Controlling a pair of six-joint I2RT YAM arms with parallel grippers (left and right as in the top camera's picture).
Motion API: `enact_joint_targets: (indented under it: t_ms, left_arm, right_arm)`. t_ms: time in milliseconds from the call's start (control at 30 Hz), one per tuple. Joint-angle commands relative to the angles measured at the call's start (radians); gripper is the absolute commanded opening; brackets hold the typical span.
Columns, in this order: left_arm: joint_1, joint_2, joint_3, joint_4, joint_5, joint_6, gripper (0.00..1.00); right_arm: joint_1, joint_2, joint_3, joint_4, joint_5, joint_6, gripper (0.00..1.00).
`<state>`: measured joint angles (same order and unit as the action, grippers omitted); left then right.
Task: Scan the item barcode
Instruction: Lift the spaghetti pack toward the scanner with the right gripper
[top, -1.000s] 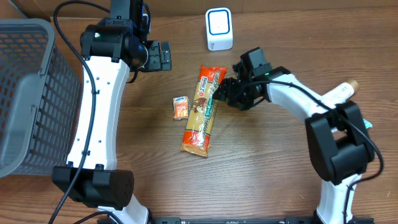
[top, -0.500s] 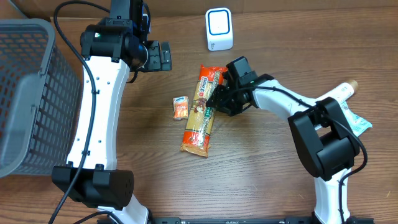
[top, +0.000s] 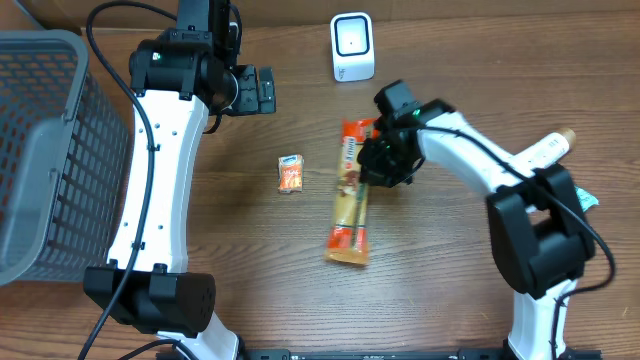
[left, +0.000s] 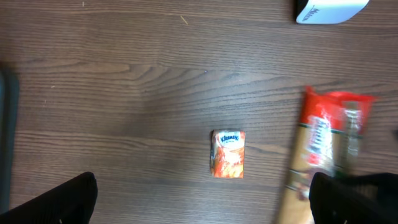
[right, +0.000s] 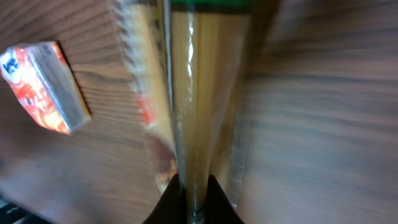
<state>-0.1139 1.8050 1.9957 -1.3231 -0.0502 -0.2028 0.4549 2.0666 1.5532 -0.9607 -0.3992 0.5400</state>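
Overhead: the right tool (top: 372, 172) is clamped on the upper part of the pasta packet (top: 352, 205), which sits on the worktop (top: 450, 290) near the scanner (top: 352, 47) and apart from it. The left tool (top: 262, 90) stands wide apart, holding nothing.

Left wrist: a small orange pack (left: 228, 154) lies beside the packet, not touching.

Right wrist: blurred, the packet seems pinched edge-on.

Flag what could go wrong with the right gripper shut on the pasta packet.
1. The right gripper pinches the pasta packet near its upper end, by a thin edge, so the long free end could sag or slip out.
2. No barcode shows in any view, so the face turned toward the scanner may be the wrong one.
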Motion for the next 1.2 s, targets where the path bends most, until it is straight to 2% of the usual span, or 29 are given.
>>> enact_joint_targets:
  t_ms: [0,100,233,433,567,633,700,733,833,900,1033,1167]
  left_arm:
    - [0.002,0.008,-0.003,0.0,-0.009,-0.007,1.0]
    - [0.002,0.008,-0.002,-0.001,-0.009,-0.007,1.0]
    - [0.002,0.008,-0.002,-0.001,-0.009,-0.007,1.0]
    - [0.002,0.008,-0.003,-0.001,-0.009,-0.007,1.0]
    - [0.002,0.008,-0.002,0.0,-0.009,-0.007,1.0]
    - [0.002,0.008,-0.003,-0.001,-0.009,-0.007,1.0]
    - [0.002,0.008,-0.003,-0.001,-0.009,-0.007,1.0]
    - [0.002,0.008,-0.002,-0.001,-0.009,-0.007,1.0]
    - [0.002,0.008,-0.002,-0.001,-0.009,-0.007,1.0]
    - [0.002,0.008,-0.003,-0.001,-0.009,-0.007,1.0]
    - [0.002,0.008,-0.002,-0.001,-0.009,-0.007,1.0]
    - [0.002,0.008,-0.002,-0.001,-0.009,-0.007,1.0]
  right_arm:
    - [0.0,-0.09,0.197,-0.206,0.258,-0.103,0.04]
    - [0.029,-0.08,0.236,-0.327,0.432,-0.103,0.04]
    - [0.078,-0.022,0.236,-0.395,0.576,-0.1,0.04]
    - [0.164,0.108,0.236,-0.364,0.584,-0.104,0.04]
    - [0.229,0.114,0.247,-0.305,0.538,-0.104,0.04]
    - [0.264,0.114,0.255,-0.272,0.495,-0.104,0.12]
    - [0.301,0.114,0.254,-0.233,0.436,-0.104,0.14]
    - [0.315,0.115,0.254,-0.217,0.409,-0.105,0.19]
    - [0.362,0.116,0.254,-0.168,0.291,-0.192,0.63]
    - [0.376,0.116,0.255,-0.166,0.286,-0.202,0.85]
    - [0.343,0.114,0.289,-0.2,0.281,-0.196,0.88]
    - [0.227,0.08,0.404,-0.283,0.281,-0.198,0.87]
